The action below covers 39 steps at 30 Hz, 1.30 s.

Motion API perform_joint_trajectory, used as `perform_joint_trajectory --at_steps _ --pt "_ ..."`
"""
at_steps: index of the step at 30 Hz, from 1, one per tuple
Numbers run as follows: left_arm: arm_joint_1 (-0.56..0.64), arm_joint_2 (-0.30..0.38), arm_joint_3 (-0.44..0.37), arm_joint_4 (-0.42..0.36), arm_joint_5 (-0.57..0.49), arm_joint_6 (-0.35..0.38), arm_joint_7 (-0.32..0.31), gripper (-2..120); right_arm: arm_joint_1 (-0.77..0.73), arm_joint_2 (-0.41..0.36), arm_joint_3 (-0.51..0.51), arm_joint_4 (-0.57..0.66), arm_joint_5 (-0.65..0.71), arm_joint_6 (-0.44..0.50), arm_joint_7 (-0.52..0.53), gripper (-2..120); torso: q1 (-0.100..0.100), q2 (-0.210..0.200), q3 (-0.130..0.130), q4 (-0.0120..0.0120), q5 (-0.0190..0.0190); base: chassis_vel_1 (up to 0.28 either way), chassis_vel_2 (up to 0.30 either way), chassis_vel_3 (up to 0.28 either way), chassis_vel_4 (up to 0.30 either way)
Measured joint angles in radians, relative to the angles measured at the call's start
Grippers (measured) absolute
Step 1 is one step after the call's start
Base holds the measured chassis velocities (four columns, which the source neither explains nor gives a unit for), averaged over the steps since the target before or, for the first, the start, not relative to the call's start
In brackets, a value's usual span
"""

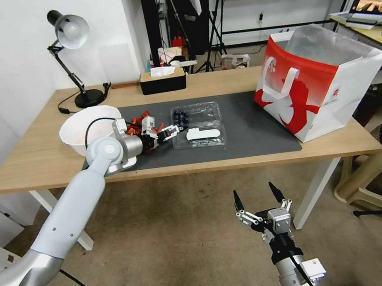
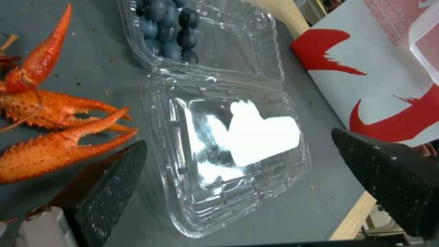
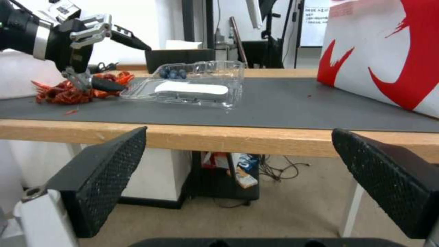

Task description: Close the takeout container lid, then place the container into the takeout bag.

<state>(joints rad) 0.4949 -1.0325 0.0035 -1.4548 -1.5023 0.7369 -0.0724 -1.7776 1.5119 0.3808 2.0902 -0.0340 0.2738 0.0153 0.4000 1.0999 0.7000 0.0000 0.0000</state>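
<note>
The takeout container (image 1: pixel 197 124) lies open flat on the dark mat, its berry half (image 1: pixel 187 114) toward the back. The lid (image 1: pixel 204 135), with a white oblong sticker, is the half nearer the table's front edge. My left gripper (image 1: pixel 173 131) is open at the lid's left edge, one finger low by the rim and the other raised above it. The left wrist view has the lid (image 2: pixel 238 151) between the open fingers and the berries (image 2: pixel 169 27) beyond. My right gripper (image 1: pixel 258 195) hangs open below the table's front edge. The takeout bag (image 1: pixel 319 84) stands open at the right.
Red crayfish (image 1: pixel 139 124) lie just left of the container, beside my left wrist. A white bowl (image 1: pixel 88 128) sits further left. A black tissue box (image 1: pixel 162 81) and a desk lamp (image 1: pixel 68 32) stand at the back. The mat (image 1: pixel 246 131) is bare between container and bag.
</note>
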Motion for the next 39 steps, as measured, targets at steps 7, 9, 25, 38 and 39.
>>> perform_joint_trajectory --at_steps 7,9,25,38,39 --pt "-0.002 0.001 0.006 -0.003 0.000 0.000 -0.004 100 0.001 -0.001 0.000 0.001 0.000 0.000 0.000 100 0.000 0.000 0.000 0.0000 0.0000 0.000 0.000 0.000 0.000" --pt "-0.002 0.002 0.008 -0.004 0.000 0.000 -0.005 100 0.001 -0.001 0.000 0.001 0.000 0.000 0.000 100 0.000 0.000 0.000 0.0000 0.0000 0.000 0.000 0.000 0.000" --pt "-0.009 -0.002 0.030 -0.008 -0.003 -0.001 -0.016 100 0.002 -0.004 -0.001 -0.002 0.000 0.001 0.000 100 0.000 0.000 0.000 0.0000 -0.0001 0.000 0.000 0.000 0.000" --pt "-0.001 0.007 0.031 -0.009 -0.001 -0.002 -0.025 100 0.003 -0.004 -0.003 -0.007 -0.001 0.001 0.000 100 0.000 0.000 0.000 0.0000 0.0000 0.000 0.000 0.000 0.000" --pt "0.000 0.007 0.032 -0.009 -0.001 -0.002 -0.024 100 0.003 -0.004 -0.003 -0.007 -0.001 0.001 0.000 100 0.000 0.000 0.000 0.0001 0.0000 0.000 0.000 0.000 0.000"
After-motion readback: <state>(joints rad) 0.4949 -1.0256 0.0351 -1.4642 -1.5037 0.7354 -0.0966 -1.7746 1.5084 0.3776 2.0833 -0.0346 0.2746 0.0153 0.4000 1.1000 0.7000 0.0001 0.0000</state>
